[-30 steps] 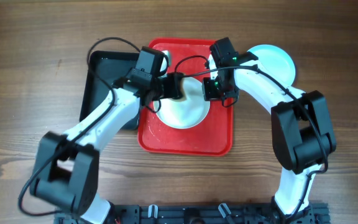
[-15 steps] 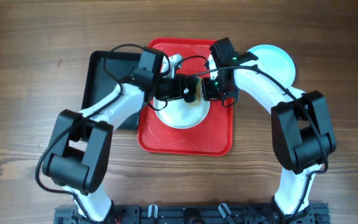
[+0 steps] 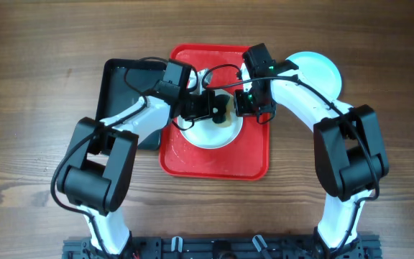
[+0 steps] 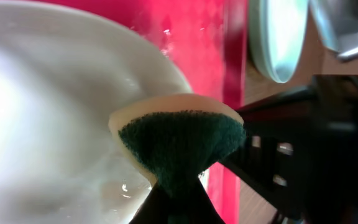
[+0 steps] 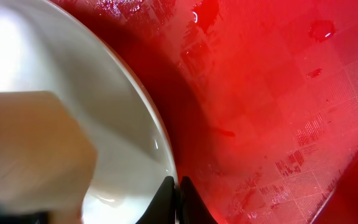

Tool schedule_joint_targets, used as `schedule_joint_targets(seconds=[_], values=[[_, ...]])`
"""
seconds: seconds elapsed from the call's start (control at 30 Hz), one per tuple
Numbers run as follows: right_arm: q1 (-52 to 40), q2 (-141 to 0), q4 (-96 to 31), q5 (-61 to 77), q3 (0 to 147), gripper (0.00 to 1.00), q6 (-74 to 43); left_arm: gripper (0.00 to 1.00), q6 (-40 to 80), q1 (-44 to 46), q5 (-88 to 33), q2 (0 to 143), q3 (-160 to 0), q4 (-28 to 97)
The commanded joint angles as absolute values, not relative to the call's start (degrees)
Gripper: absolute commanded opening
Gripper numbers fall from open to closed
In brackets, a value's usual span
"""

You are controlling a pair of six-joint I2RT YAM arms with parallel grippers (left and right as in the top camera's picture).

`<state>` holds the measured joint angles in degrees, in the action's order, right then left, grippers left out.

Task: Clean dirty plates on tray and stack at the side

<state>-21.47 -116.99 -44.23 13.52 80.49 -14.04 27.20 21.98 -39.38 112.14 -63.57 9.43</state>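
left jaws: you've pinched the sponge (image 4: 179, 140) tight, against the white plate (image 3: 207, 137)
right jaws: closed on that plate's rim
white plate: near the tray's (image 3: 214, 164) middle

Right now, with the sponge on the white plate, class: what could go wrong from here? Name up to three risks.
1. The right jaws seem to pinch only the thin rim of the white plate, and the red tray looks wet: scrubbing might slide the plate free.
2. The left jaws hold the sponge by one narrow end, so hard pressing could twist it out.
3. Both arms crowd over the plate and might bump.
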Motion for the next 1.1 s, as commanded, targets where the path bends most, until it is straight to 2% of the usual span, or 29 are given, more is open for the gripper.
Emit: schedule_joint_targets(seconds=[0.0,0.33,0.57,0.83,0.9,1.07], values=[[-22.7,-116.1,-44.0,16.3,80.0,0.04,-13.5,0.04,27.5,22.9,-36.2,113.3,-63.7,9.4],[-22.7,-116.1,-43.9,16.2,80.0,0.04,-13.5,0.04,27.2,23.6,-27.0,113.3,-63.7,11.6],[-22.7,-116.1,-43.7,16.2,80.0,0.04,-13.5,0.04,27.2,21.5,-26.7,112.6,-63.7,11.8],[-22.7,-116.1,-43.5,16.3,80.0,0.04,-13.5,0.04,25.7,16.5,-28.6,96.0,-63.7,14.1],[-22.7,-116.1,-43.5,16.3,80.0,0.04,-13.5,0.04,25.7,14.9,-25.5,90.8,-63.7,15.9],[-22.7,-116.1,-43.5,16.3,80.0,0.06,-13.5,0.04,22.9,9.4,-6.7,83.0,-63.7,26.3]])
